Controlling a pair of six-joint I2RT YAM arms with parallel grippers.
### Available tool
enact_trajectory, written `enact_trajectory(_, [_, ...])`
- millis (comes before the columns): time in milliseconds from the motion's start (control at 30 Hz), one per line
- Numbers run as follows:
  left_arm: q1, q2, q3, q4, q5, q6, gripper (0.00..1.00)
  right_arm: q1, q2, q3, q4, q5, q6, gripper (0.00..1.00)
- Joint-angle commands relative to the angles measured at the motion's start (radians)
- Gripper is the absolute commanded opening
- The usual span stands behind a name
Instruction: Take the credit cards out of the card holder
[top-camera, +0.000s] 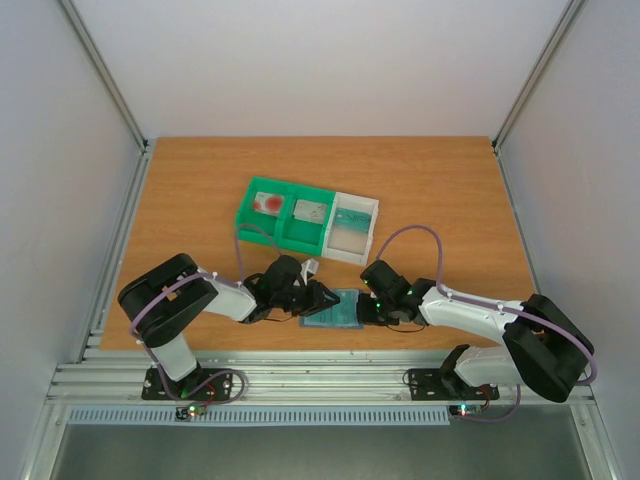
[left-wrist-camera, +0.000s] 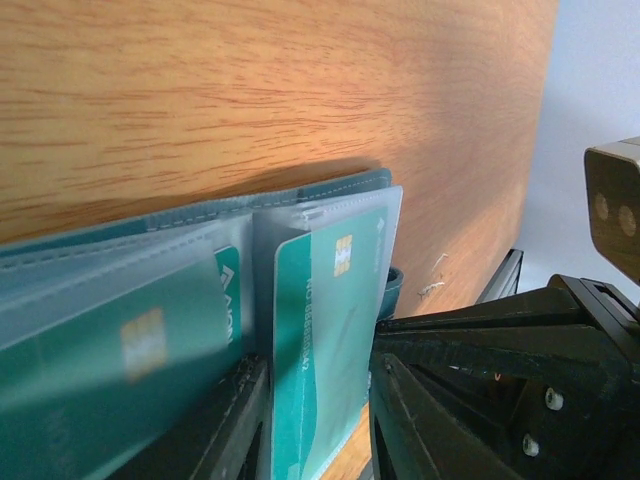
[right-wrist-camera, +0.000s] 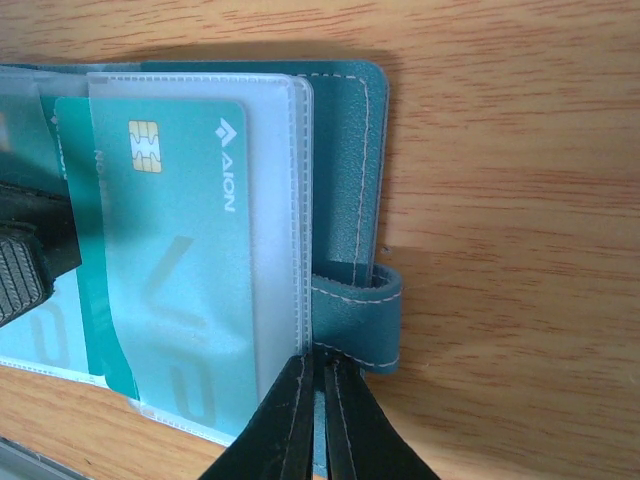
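Note:
The dark teal card holder (top-camera: 335, 314) lies open on the table between both grippers. My right gripper (top-camera: 362, 312) is shut on its cover edge (right-wrist-camera: 350, 150), just below the strap loop (right-wrist-camera: 360, 310), with its tips (right-wrist-camera: 318, 365) pinching the thin edge. A teal credit card (right-wrist-camera: 170, 250) sits in a clear sleeve. My left gripper (top-camera: 326, 298) stands open around a raised sleeve holding that same teal card (left-wrist-camera: 320, 320). The card fills most of the gap, and wood shows beside the right finger (left-wrist-camera: 440, 420). A further teal card (left-wrist-camera: 130, 360) lies in the neighbouring sleeve.
A green-and-white bin tray (top-camera: 240, 215) stands behind the holder. It holds a pink card with red marks (top-camera: 267, 203), a grey card (top-camera: 311, 211) and a teal card (top-camera: 350, 228) in separate compartments. The left gripper's ribbed pad (right-wrist-camera: 20, 275) shows in the right wrist view.

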Motion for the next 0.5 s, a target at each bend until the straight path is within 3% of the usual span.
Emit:
enact_trajectory(0, [-0.002, 0.022, -0.014, 0.043, -0.012, 0.003, 0.28, 0.006, 0.017, -0.017, -0.006, 0.030, 0.008, 0.08])
enact_trajectory(267, [-0.002, 0.022, -0.022, 0.086, 0.000, -0.003, 0.19, 0.006, 0.017, -0.018, -0.003, 0.027, 0.006, 0.07])
enact_trajectory(467, [-0.002, 0.019, -0.028, 0.114, 0.005, -0.014, 0.06, 0.006, 0.019, -0.014, -0.003, 0.026, 0.007, 0.08])
